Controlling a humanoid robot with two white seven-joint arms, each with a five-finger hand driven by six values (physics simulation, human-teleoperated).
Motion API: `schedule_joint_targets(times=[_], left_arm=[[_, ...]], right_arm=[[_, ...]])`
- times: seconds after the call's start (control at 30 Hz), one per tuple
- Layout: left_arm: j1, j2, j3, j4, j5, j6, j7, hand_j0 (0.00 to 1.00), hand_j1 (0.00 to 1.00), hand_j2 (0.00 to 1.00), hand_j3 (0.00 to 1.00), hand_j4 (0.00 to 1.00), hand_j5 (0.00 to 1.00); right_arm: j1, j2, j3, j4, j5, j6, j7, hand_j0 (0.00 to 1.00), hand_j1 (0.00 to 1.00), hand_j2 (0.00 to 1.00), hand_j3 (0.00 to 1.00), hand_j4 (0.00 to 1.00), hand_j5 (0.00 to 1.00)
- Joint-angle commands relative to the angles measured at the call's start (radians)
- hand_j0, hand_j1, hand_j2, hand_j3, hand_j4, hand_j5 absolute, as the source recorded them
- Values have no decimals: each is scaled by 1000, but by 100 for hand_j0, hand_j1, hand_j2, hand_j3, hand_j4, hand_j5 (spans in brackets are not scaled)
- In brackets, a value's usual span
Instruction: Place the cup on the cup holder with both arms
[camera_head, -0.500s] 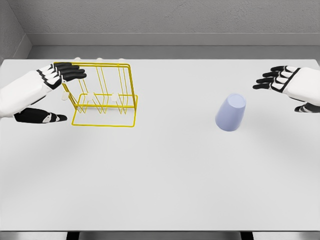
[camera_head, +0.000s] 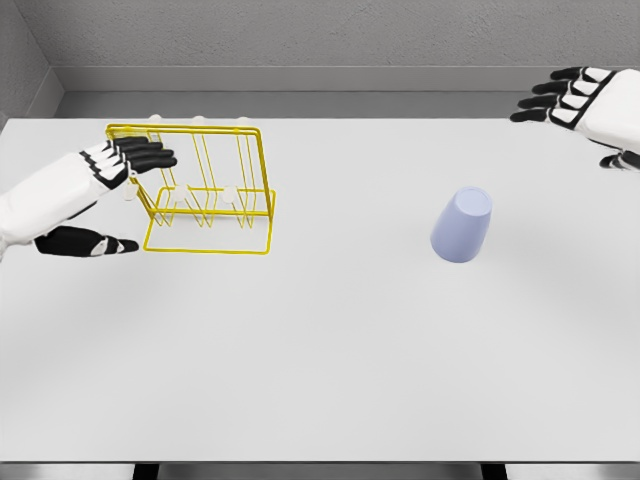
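A pale lavender cup (camera_head: 461, 226) stands upside down on the white table (camera_head: 330, 340), right of the middle. The yellow wire cup holder (camera_head: 205, 190) sits at the back left, with white pegs showing along its far side. My left hand (camera_head: 112, 195) is open beside the holder's left end, its fingers (camera_head: 140, 155) over the top rail and the thumb low near the base. My right hand (camera_head: 580, 105) is open, high at the far right, well away from the cup.
A grey wall runs behind the table's far edge (camera_head: 330, 118). The table's front edge lies at the bottom of the view.
My right hand has risen and moved back toward the far right corner, farther from the cup. My left hand has shifted slightly lower by the holder. The cup and holder have not moved.
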Motion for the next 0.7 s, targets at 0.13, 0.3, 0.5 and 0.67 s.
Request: schedule_joint_targets(times=[0.13,0.3,0.5,0.67], left_arm=[[23,-21,-1,-4,64,1,2,100,100,100,100,100,100],[90,-10,-10,-13,227,1,2,100,100,100,100,100,100],[107,-21,-84,-16,283,1,4,100,100,100,100,100,100],[106,-22,-141,-27,290,1,4,100,100,100,100,100,100]], right_arm=[[-54,82,162,-4,190,0,88,100,100,100,100,100,100],[-155,112,240,13,193,0,160,100,100,100,100,100,100],[-221,152,331,31,196,0,193,100,100,100,100,100,100],[-272,175,358,83,72,0,188,100,100,100,100,100,100]])
